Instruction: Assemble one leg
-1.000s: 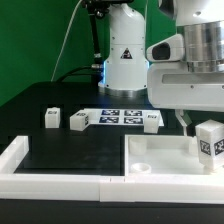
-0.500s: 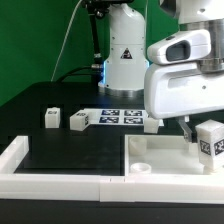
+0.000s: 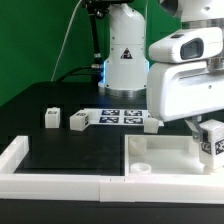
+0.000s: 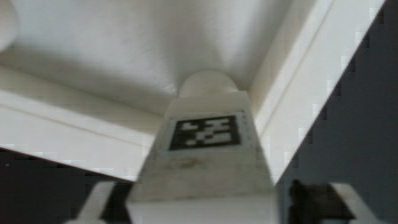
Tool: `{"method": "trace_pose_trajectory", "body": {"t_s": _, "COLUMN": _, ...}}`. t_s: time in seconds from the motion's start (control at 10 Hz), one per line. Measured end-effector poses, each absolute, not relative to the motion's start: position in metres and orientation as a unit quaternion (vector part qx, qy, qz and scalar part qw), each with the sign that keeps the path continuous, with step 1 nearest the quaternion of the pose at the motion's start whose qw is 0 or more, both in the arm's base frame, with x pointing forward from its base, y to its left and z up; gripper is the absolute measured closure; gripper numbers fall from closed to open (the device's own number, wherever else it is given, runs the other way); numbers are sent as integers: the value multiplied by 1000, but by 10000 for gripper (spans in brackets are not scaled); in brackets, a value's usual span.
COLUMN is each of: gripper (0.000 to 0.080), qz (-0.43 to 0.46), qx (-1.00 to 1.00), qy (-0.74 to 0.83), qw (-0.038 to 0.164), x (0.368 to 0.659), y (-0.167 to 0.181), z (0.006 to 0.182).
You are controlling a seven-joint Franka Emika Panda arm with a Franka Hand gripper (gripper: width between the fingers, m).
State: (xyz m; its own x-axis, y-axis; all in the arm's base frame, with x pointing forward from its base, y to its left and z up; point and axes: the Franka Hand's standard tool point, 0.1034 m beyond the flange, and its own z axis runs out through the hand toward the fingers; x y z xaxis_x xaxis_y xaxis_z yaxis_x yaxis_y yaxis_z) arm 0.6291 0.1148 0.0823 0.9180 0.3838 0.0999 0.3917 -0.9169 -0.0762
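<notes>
A white leg (image 3: 212, 140) with a square marker tag stands upright on the large flat white panel (image 3: 165, 152) at the exterior view's right. My gripper (image 3: 203, 128) comes down over it, and the leg's top shows below the white hand. In the wrist view the leg (image 4: 210, 140) stands between my two fingers (image 4: 107, 205), with its tag facing the camera and the panel (image 4: 107, 50) beyond it. The jaws are still open around the leg. Three more legs lie on the black table: two at the left (image 3: 52, 118) (image 3: 79, 121) and one near the hand (image 3: 151, 123).
The marker board (image 3: 120, 116) lies flat behind the loose legs. A white raised rim (image 3: 18, 160) runs along the table's front and left. The robot's base (image 3: 125, 50) stands at the back. A small white knob (image 3: 141, 169) sits at the panel's front corner.
My hand has turned and shifted a little toward the exterior view's right over the leg. The leg stays at the same spot on the panel. The loose legs have not moved.
</notes>
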Motion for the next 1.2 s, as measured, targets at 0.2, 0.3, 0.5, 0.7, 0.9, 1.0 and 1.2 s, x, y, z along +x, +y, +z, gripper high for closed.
{"method": "trace_pose_trajectory", "body": {"t_s": 0.2, "gripper": 509, "qz": -37, "qx": -992, "qy": -108, "qw": 55, "x": 629, "y": 116, "z": 82}}
{"method": "trace_pose_trajectory", "body": {"t_s": 0.3, "gripper": 509, "qz": -34, "qx": -997, "qy": -47, "qw": 57, "x": 629, "y": 115, "z": 82}}
{"method": "trace_pose_trajectory", "body": {"t_s": 0.5, "gripper": 509, "qz": -30, "qx": -988, "qy": 135, "qw": 66, "x": 628, "y": 113, "z": 81}}
{"method": "trace_pose_trajectory", "body": {"t_s": 0.7, "gripper": 509, "qz": -13, "qx": -927, "qy": 368, "qw": 73, "x": 628, "y": 111, "z": 80}}
{"method": "trace_pose_trajectory", "body": {"t_s": 0.9, "gripper": 509, "qz": 0, "qx": -860, "qy": 506, "qw": 71, "x": 627, "y": 110, "z": 79}}
{"method": "trace_pose_trajectory", "body": {"t_s": 1.0, "gripper": 509, "qz": 6, "qx": -833, "qy": 548, "qw": 71, "x": 627, "y": 109, "z": 79}}
{"method": "trace_pose_trajectory", "body": {"t_s": 1.2, "gripper": 509, "qz": 15, "qx": -784, "qy": 617, "qw": 71, "x": 626, "y": 109, "z": 79}}
